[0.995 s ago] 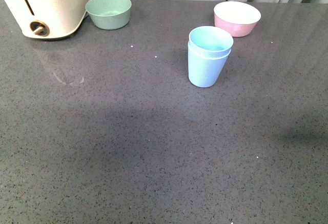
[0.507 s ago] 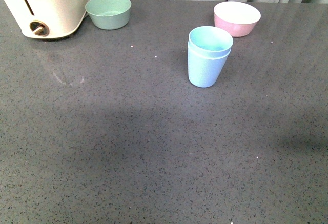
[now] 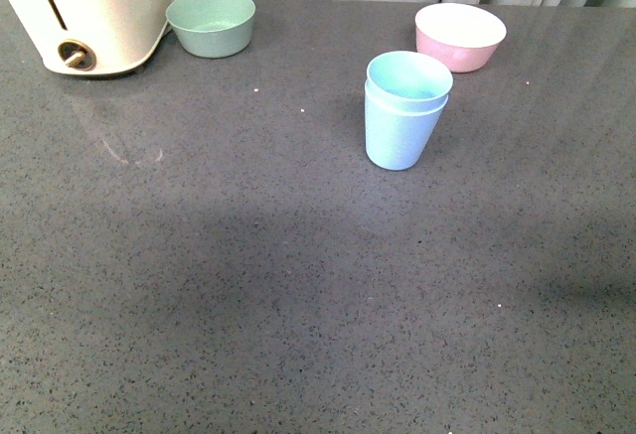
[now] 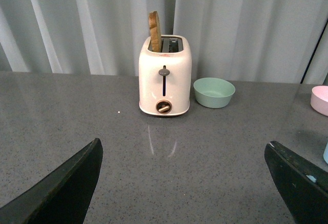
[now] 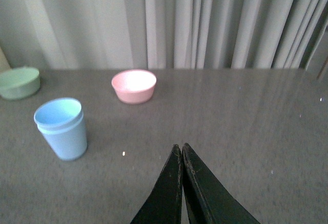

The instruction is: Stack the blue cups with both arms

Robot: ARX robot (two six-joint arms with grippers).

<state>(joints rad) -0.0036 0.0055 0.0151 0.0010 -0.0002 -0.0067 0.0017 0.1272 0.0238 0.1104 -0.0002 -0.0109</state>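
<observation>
Dark grey speckled stone-look countertop (image 3: 248, 285), bare across its near half in the front view, neither arm showing there. Left black parallel-jaw gripper (image 4: 184, 183), seen from its own wrist camera: two fingers (image 4: 61, 190) spread wide apart, nothing between them, held above the counter and facing the toaster. Right black parallel-jaw gripper (image 5: 182, 155), seen from its own wrist camera: fingertips pressed together with nothing between them, well apart from the cups. Two pale sky-blue matte tapered cups (image 3: 402, 111), one nested inside the other, standing upright on the counter right of centre, the inner rim sitting slightly above the outer; the same stack shows in the right wrist view (image 5: 61, 129). Pink round bowl with pale interior (image 3: 459, 37), behind the cups and a little to their right, apart from them. Sage-green round bowl (image 3: 211, 23), at the far left, just beside the cream two-slot toaster (image 3: 89, 7). Toaster holds a brown slice of toast (image 4: 155, 25) upright in one slot. Grey pleated curtain (image 4: 246, 24) behind the counter.
</observation>
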